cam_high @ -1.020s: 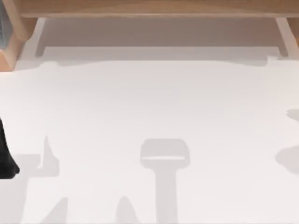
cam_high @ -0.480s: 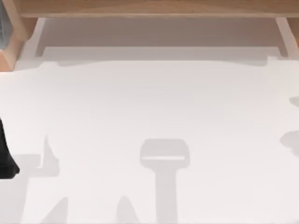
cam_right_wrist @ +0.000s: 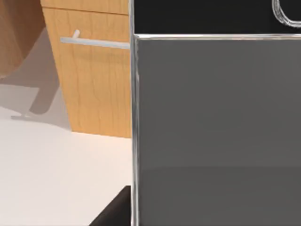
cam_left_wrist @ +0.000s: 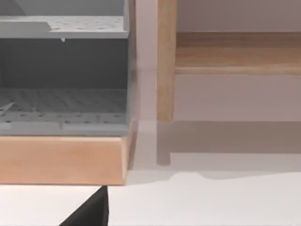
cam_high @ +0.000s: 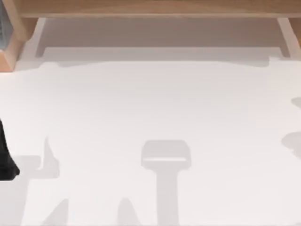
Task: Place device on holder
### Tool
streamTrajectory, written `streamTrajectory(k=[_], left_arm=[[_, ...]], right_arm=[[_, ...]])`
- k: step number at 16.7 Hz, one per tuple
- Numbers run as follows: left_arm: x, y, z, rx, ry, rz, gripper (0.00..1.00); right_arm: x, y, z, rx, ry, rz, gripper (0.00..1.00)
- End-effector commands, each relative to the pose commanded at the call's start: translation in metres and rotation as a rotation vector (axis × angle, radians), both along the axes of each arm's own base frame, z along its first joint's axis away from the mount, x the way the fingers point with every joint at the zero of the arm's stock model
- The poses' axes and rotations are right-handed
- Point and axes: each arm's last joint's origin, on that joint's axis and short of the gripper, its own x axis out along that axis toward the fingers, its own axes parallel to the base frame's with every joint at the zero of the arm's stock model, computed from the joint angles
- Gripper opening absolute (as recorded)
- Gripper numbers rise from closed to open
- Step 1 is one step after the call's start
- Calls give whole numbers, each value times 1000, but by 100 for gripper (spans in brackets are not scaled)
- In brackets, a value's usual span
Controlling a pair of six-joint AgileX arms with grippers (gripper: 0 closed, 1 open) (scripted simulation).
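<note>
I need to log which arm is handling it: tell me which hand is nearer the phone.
Right. The phone looms right before the right wrist camera, screen facing it. The left arm sits at the table's left edge, its camera facing a grey shelf unit.

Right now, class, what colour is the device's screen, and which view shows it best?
Grey, on the device, beneath a black bezel and inside a silver edge. The right wrist view shows it best.

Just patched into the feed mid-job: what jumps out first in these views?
The smartphone looms very close in the right wrist view, with its grey screen, black bezel, silver edge and part of the round home button. Beside it stands a wooden cabinet with a slim metal handle. In the top view the white table carries only shadows, with a dark bit of the left arm at its left edge.
</note>
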Motion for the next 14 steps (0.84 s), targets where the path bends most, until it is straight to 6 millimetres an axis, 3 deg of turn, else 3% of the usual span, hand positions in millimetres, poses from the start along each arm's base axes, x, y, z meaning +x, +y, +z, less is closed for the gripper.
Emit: streamTrajectory(k=[8, 14], left_arm=[[0, 0, 0, 0, 0, 0, 100], [0, 0, 0, 0, 0, 0, 100]], right_arm=[[0, 0, 0, 0, 0, 0, 98], [0, 0, 0, 0, 0, 0, 100]])
